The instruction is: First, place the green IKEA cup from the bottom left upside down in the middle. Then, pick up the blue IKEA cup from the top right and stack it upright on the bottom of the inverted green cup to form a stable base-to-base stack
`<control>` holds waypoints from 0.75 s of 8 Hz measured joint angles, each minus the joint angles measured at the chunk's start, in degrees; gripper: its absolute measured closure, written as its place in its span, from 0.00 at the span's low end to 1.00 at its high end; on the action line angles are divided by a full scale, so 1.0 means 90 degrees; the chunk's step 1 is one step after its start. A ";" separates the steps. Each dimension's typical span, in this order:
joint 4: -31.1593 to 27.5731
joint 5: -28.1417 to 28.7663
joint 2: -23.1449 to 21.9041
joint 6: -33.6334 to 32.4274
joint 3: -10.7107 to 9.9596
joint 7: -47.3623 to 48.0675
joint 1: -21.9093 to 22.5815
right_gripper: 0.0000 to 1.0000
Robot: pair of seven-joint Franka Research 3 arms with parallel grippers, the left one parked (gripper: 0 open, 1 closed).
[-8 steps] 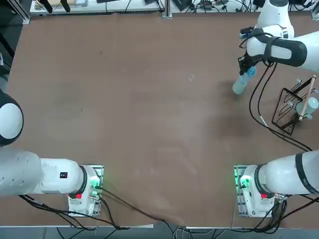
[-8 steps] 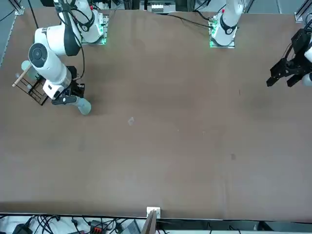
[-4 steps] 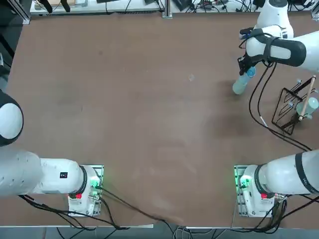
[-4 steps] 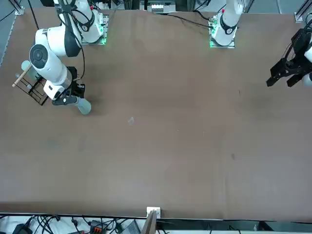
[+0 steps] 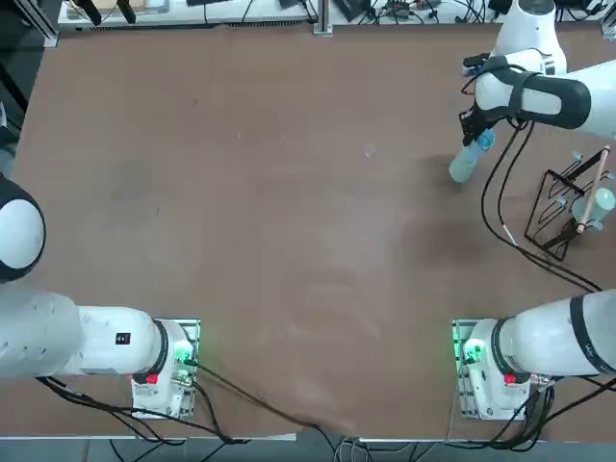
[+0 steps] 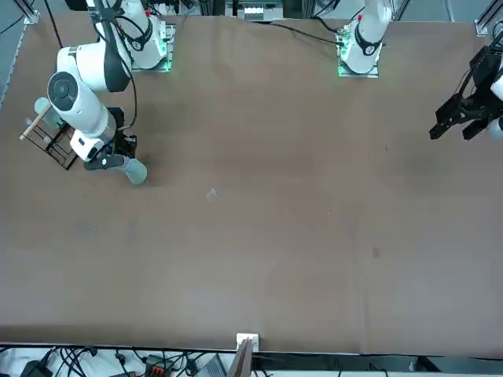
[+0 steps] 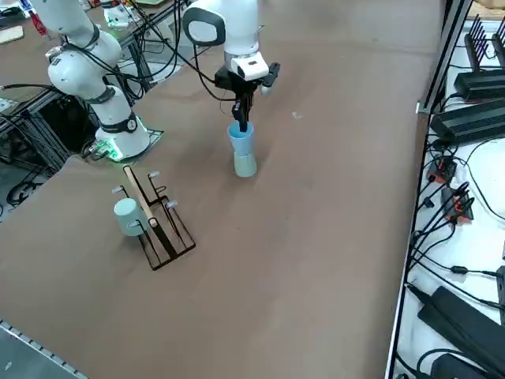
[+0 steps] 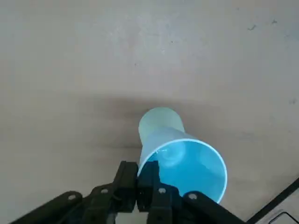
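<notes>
A: Right side view first: where are the cups?

B: Upper middle of the frame. The blue cup (image 7: 241, 140) stands upright on the flat base of the inverted green cup (image 7: 245, 165), which sits mouth-down on the table (image 7: 316, 237).

A: And the right gripper (image 7: 242, 125)?

B: Pointing straight down into the blue cup. In the wrist view the gripper (image 8: 148, 185) is pinched narrow on the blue cup (image 8: 187, 165) at its rim, one finger inside and one outside, with the green cup (image 8: 160, 121) showing beneath it.

A: From overhead?

B: The stack sits at the upper right of the top view, the green cup (image 5: 463, 166) leaning out from under the gripper (image 5: 478, 141).

A: Anything nearby?

B: A black wire rack (image 7: 158, 225) holding a pale cup (image 7: 127, 216) lies lower left of the stack in the right side view, well apart.
</notes>
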 joint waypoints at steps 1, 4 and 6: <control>0.0000 -0.0001 0.0020 0.0003 0.0001 0.0000 0.0000 0.93; 0.0000 -0.0004 0.0088 0.0004 0.0001 0.0001 -0.0001 0.67; -0.0001 -0.0005 0.0127 0.0004 0.0001 0.0001 -0.0003 0.30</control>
